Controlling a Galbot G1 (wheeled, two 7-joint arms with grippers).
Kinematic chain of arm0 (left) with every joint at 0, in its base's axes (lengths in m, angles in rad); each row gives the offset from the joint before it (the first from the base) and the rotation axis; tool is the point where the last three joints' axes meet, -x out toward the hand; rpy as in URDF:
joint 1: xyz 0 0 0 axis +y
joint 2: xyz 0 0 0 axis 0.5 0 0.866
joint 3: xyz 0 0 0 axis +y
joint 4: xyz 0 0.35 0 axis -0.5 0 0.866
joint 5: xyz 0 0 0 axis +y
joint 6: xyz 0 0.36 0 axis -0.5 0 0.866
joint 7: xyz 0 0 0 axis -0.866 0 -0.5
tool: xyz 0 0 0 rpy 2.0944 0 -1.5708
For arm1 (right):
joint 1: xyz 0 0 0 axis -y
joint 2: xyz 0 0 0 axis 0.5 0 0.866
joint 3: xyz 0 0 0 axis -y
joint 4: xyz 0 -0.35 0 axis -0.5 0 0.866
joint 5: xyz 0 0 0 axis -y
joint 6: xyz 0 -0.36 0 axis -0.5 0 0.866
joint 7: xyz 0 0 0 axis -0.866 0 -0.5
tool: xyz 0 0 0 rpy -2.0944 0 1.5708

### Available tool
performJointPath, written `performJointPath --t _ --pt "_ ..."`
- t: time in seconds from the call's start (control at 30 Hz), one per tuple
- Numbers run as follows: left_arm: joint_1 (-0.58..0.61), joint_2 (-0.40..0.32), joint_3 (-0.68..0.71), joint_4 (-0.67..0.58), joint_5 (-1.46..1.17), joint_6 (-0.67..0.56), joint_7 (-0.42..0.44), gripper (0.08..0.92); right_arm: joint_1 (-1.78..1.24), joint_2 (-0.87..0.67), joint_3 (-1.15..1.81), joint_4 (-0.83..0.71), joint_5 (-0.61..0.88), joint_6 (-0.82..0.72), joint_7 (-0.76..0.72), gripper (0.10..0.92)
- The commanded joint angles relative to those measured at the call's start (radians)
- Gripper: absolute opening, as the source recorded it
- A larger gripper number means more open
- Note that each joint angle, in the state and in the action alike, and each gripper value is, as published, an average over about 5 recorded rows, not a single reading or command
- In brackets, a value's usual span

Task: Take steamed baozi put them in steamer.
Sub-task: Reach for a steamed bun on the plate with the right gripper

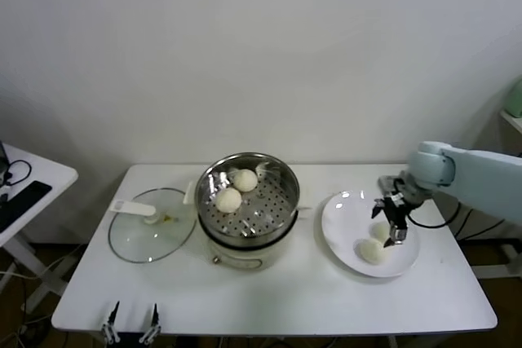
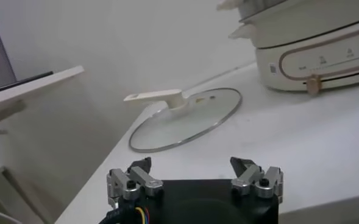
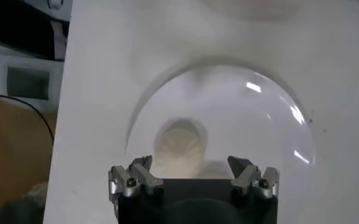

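Note:
The steel steamer [image 1: 276, 195] sits on its cream cooker base [image 1: 245, 255] at mid table and holds two baozi [image 1: 228, 199], [image 1: 245, 179]. Two more baozi lie on the white plate [image 1: 342, 216] to the right: one [image 1: 372, 251] in the open, the other [image 1: 380, 231] partly hidden behind my right gripper [image 1: 393, 232]. That gripper hangs open just over the plate. In the right wrist view a baozi [image 3: 180, 143] lies on the plate [image 3: 258, 122], just ahead of the open right gripper [image 3: 192, 165]. My left gripper [image 1: 130, 333] is parked, open and empty, at the table's front left edge.
The flat glass lid [image 1: 151, 226] with its white handle lies left of the steamer; it also shows in the left wrist view [image 2: 185, 115], with the cooker base [image 2: 313, 55] beyond. A second white table [image 1: 24, 185] stands at the far left.

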Motion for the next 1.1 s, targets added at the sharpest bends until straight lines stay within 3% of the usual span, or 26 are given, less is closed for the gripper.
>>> performJointPath --t 0.03,0.97,1.1 --pt "0.000 0.000 0.000 0.004 0.003 -0.001 -0.001 0.823 -0.163 -0.036 0.093 -0.016 -0.096 -0.009 0.049 0.823" --pt "-0.005 0.002 -0.005 0.012 0.014 -0.006 -0.008 0.823 -0.326 0.017 0.237 -0.076 -0.141 -0.041 0.097 0.823" --pt "-0.005 0.001 -0.004 0.012 0.014 -0.008 -0.008 0.823 -0.329 0.018 0.244 -0.073 -0.150 -0.039 0.097 0.783"
